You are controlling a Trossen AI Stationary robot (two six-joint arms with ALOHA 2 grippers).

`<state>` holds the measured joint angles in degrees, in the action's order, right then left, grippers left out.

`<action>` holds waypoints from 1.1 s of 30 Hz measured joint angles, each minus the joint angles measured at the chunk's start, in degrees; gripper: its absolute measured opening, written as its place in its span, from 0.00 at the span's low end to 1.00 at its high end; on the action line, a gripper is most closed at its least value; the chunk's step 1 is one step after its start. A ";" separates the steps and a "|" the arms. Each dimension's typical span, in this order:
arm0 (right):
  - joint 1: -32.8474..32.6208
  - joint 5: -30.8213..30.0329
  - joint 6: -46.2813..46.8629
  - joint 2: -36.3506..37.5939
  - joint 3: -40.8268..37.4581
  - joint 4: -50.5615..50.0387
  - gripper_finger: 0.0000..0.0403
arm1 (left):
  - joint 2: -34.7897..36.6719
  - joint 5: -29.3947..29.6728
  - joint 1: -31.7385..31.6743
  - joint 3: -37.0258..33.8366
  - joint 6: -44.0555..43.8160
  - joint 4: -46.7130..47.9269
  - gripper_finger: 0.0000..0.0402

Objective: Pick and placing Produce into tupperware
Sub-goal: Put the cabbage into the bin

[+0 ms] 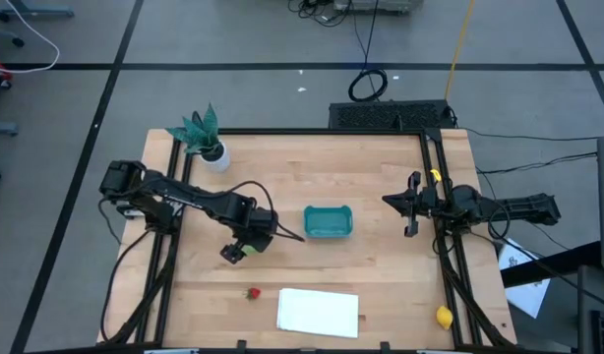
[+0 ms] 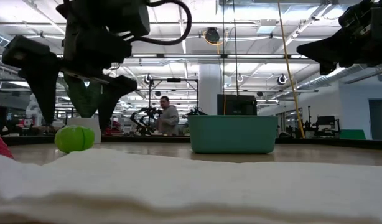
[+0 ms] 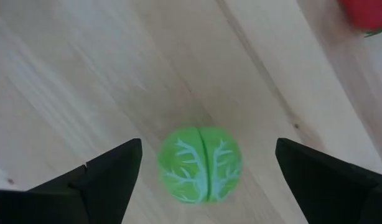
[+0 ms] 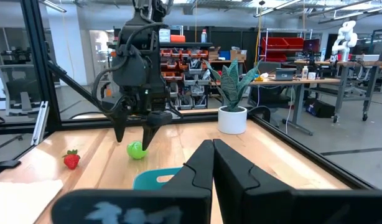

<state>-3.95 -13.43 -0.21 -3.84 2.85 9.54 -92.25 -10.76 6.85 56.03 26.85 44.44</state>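
Robotics lab or workshop: open hall, ceiling strip lights, parts-bin shelving (image 4: 191,59), workbenches (image 4: 303,81), red tool cabinet (image 4: 284,46), white robot (image 4: 346,34), seated person (image 2: 168,117).

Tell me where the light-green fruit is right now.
In the high view the light-green fruit lies on the table's left half, left of the teal tub, directly under the open left gripper. The left wrist view shows it between the fingers, untouched.
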 joint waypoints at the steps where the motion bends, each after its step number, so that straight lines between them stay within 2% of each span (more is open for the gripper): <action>1: 0.00 0.00 0.00 0.00 0.00 0.00 0.00 | 0.00 0.02 -0.25 -0.49 -0.02 -0.47 0.94; 23: -0.02 -0.02 0.00 0.00 0.00 0.00 0.00 | 0.00 0.35 -1.68 -5.94 2.02 -6.40 0.94; 33: 0.00 -0.02 0.00 -0.02 0.00 0.00 0.00 | 0.00 0.63 -1.68 -6.12 1.95 -7.69 0.94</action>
<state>-3.95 -13.45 -0.21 -3.86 2.85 9.54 -92.25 -10.13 5.17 49.91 28.80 36.75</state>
